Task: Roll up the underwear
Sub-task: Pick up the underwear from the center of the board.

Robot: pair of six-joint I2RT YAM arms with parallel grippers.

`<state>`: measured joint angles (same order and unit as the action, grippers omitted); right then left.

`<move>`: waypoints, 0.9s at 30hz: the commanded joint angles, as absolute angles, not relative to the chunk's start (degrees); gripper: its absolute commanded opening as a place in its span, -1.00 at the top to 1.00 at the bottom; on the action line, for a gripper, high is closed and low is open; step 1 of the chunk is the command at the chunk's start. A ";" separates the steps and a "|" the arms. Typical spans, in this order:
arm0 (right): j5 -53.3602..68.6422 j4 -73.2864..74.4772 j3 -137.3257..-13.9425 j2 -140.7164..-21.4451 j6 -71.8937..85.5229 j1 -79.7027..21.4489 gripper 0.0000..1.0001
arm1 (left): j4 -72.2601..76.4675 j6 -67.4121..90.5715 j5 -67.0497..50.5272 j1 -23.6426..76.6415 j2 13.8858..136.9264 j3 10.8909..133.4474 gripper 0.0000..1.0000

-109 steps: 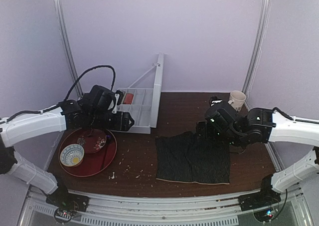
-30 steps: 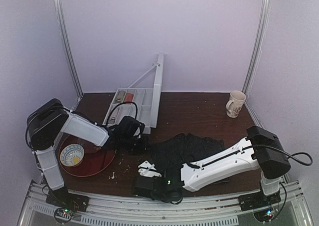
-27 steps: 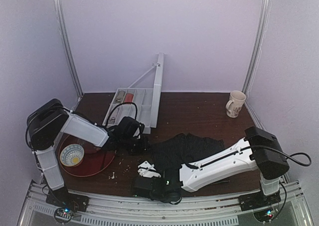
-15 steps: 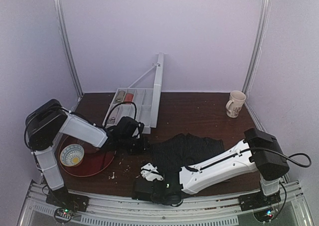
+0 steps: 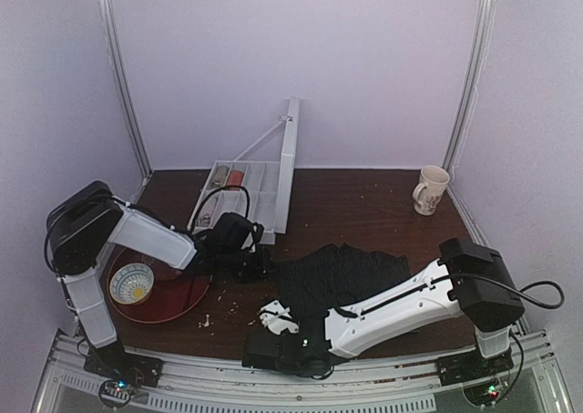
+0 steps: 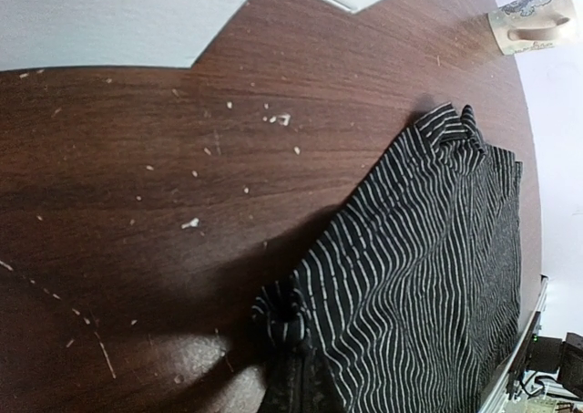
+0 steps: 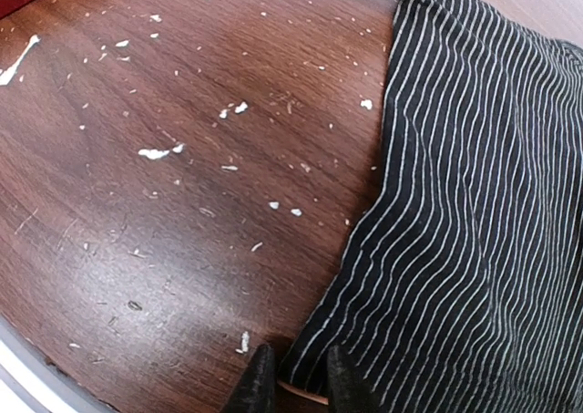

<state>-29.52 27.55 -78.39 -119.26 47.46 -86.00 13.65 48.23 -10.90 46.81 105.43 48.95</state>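
Black underwear [image 5: 351,272] lies rumpled, unrolled; my left claw [image 5: 262,263] pinches its corner, my right claw [image 7: 301,387] straddles its hem, and I cannot tell whether it grips.

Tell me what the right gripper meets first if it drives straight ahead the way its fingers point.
The underwear: its near corner lies between the right gripper's parted fingertips, so striped fabric comes first. Depth is unclear, so the tips may slide over it or bunch it.
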 commanded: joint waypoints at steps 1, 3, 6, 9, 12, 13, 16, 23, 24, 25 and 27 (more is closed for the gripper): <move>-28.70 29.58 -77.19 -121.03 48.45 -86.40 0.83 | 15.74 48.61 -11.57 46.41 103.80 48.51 1.00; -29.10 30.38 -77.61 -120.83 48.78 -86.40 1.00 | 15.59 48.78 -11.69 46.47 103.65 48.52 1.00; -29.57 30.85 -77.78 -119.73 48.29 -86.40 1.00 | 15.28 49.01 -11.87 46.42 103.23 48.60 1.00; -30.25 31.36 -78.31 -117.79 46.61 -86.40 1.00 | 14.64 49.56 -12.60 46.19 102.00 48.56 1.00; -30.94 32.85 -79.95 -115.07 44.29 -86.40 1.00 | 13.19 50.21 -13.26 45.86 99.50 48.47 1.00; -31.12 33.09 -80.28 -114.06 43.53 -86.40 1.00 | 12.10 50.14 -13.27 45.75 98.12 48.66 1.00; -31.20 33.37 -81.49 -110.71 40.89 -86.40 1.00 | 6.81 48.75 -13.09 45.55 94.34 50.66 1.00; -28.34 35.27 -88.38 -107.14 33.99 -86.44 1.00 | -3.99 46.10 -10.64 44.81 84.04 55.15 1.00; -27.96 36.14 -90.27 -107.30 33.22 -86.46 1.00 | -5.88 46.02 -10.39 44.50 82.94 55.90 1.00; -27.52 36.99 -92.38 -107.77 32.34 -86.42 1.00 | -7.73 45.84 -10.48 44.15 81.76 56.62 1.00; -26.96 38.31 -97.17 -108.69 30.52 -86.45 1.00 | -10.98 45.66 -9.96 43.38 78.63 57.46 1.00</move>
<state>-28.25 34.15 -90.61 -108.33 35.59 -86.00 -3.33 47.53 -11.51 44.91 83.53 54.65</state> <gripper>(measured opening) 0.003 0.003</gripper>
